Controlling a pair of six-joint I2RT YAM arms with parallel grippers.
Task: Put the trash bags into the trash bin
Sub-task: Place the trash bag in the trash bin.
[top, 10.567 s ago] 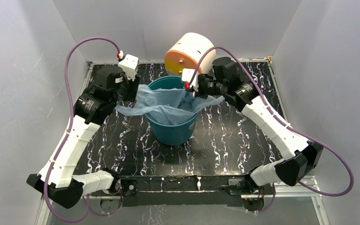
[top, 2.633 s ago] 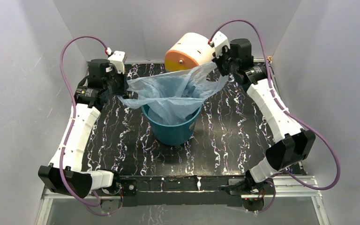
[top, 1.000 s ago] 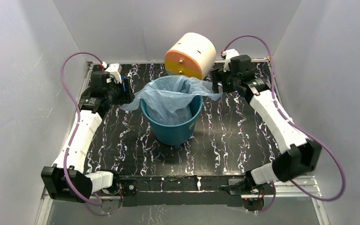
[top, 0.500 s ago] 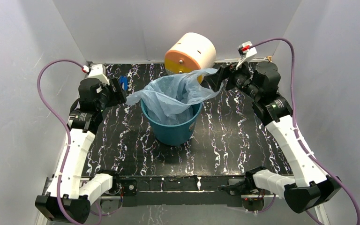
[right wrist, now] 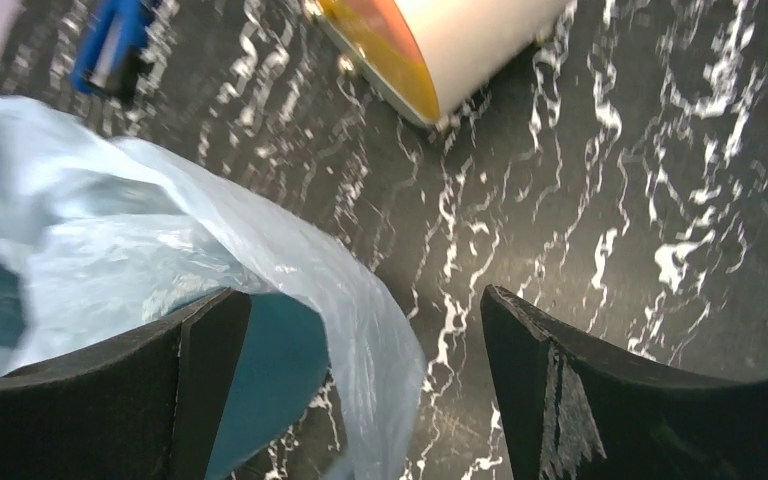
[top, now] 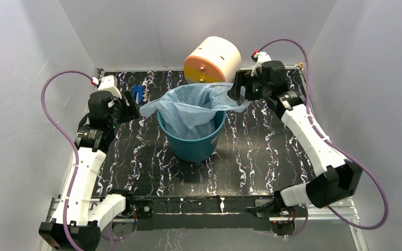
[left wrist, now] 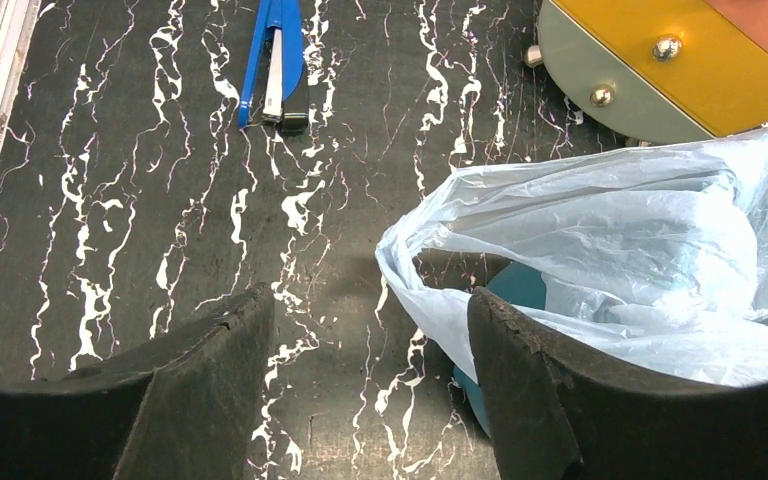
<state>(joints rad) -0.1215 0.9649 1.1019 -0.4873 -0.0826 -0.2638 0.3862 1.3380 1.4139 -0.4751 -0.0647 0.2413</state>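
trash bag (top: 189, 107) sits mouth-up in the trash bin (top: 194, 147), body inside, two flaps spilling over the rim left and right (roughly along the line between the arms); left flap's tip points at the left gripper (left wrist: 370, 302), jaws wide, nothing held; right flap lies just under the right gripper (right wrist: 365, 298), also wide and empty; right looks nearer; probably next: push flaps in; drum (top: 213, 58) just behind bin

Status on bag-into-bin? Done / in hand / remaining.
Done: most of the trash bag sits inside the trash bin.
In hand: nothing. The left gripper and right gripper are both open, each at a loose bag edge.
Remaining: bag flaps hang outside the bin on both sides and likely need pushing in.
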